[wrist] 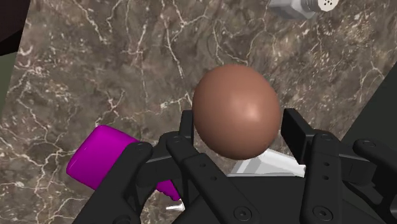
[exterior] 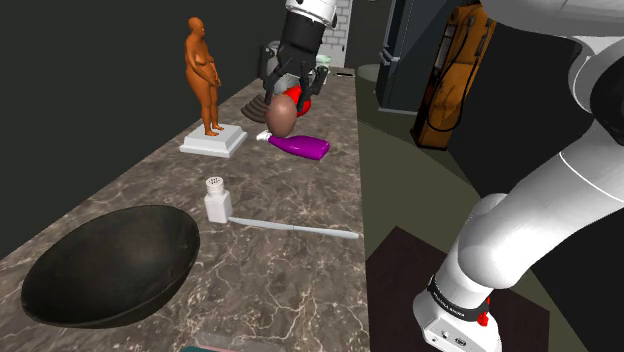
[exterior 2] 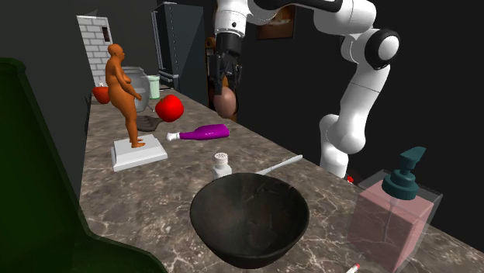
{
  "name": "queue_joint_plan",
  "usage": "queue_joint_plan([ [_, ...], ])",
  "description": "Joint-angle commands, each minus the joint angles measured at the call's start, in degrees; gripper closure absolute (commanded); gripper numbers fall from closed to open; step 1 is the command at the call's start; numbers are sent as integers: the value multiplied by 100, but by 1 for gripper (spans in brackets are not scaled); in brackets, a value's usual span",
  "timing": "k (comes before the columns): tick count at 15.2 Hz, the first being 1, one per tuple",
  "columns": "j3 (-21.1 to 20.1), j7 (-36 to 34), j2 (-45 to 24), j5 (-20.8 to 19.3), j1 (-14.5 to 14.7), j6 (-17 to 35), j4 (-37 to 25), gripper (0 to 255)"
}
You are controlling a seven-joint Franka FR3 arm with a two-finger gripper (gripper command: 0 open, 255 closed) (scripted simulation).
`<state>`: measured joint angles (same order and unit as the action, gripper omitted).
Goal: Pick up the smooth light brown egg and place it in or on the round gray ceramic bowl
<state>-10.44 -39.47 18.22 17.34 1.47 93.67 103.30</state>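
while aloft over the counter (wrist: 95, 63), egg (wrist: 236, 111) tight in the end effector (wrist: 239, 130)

A brown marbled worktop (exterior: 300, 200) carries a dark round bowl (exterior: 110, 265) at the shoulder view's lower left. A white shaker (exterior: 217, 200) stands just beside the bowl. A thin pale utensil (exterior: 295, 230) lies flat and a purple bottle (exterior: 300, 146) lies on its side. An orange figurine (exterior: 203, 75) stands on a white base (exterior: 213, 140).
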Motion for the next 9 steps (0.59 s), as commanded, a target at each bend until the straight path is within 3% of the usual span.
queue_joint_plan([
  [1, -201, -287, -56, 8, 88, 73, -67, 255],
  [9, -1049, -1464, -501, -114, 441, 373, -521, 255],
])
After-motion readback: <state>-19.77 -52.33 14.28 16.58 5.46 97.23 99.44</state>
